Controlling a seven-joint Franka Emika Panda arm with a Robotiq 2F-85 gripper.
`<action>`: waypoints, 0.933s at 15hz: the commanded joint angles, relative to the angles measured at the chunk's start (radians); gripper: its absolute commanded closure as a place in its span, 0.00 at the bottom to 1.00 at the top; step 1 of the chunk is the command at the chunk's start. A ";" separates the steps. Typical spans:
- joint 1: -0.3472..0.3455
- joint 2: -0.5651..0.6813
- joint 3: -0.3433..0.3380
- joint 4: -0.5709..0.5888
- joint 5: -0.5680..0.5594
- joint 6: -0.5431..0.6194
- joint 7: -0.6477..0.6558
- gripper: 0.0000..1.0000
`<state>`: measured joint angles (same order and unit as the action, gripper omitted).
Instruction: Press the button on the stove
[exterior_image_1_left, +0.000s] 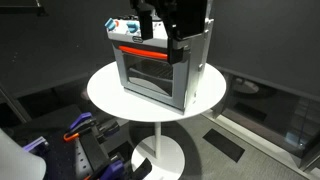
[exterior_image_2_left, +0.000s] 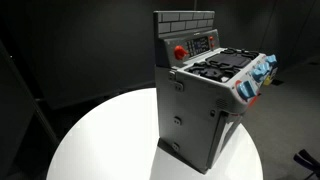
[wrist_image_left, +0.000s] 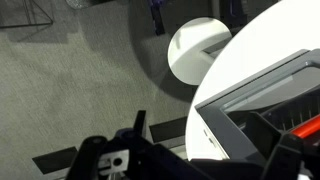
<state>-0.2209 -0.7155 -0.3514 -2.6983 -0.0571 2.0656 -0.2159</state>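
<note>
The stove (exterior_image_1_left: 155, 68) is a small grey toy oven with a glass door, a red bar handle (exterior_image_1_left: 140, 51) and pale blue knobs. It stands on a round white table (exterior_image_1_left: 105, 90). In an exterior view the stove (exterior_image_2_left: 205, 100) shows a brick-pattern back panel with a round red button (exterior_image_2_left: 180, 52) and black burners. My gripper (exterior_image_1_left: 160, 30) hangs dark in front of the stove. It does not show in that exterior view. In the wrist view only dark gripper parts (wrist_image_left: 190, 168) show, above the table edge beside the stove's corner (wrist_image_left: 265, 100). The jaw state is unclear.
The table's white round base (wrist_image_left: 195, 50) stands on grey floor. Purple and orange clamps sit on a black stand by the table, and a black mat (exterior_image_1_left: 225, 146) lies beyond it. Dark curtains surround the scene.
</note>
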 joint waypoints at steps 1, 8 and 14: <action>-0.014 0.004 0.013 0.001 0.011 -0.001 -0.009 0.00; -0.003 0.013 0.034 0.020 0.014 0.014 0.006 0.00; 0.052 0.053 0.117 0.106 0.044 0.073 0.053 0.00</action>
<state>-0.1961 -0.7088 -0.2742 -2.6615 -0.0364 2.1187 -0.1975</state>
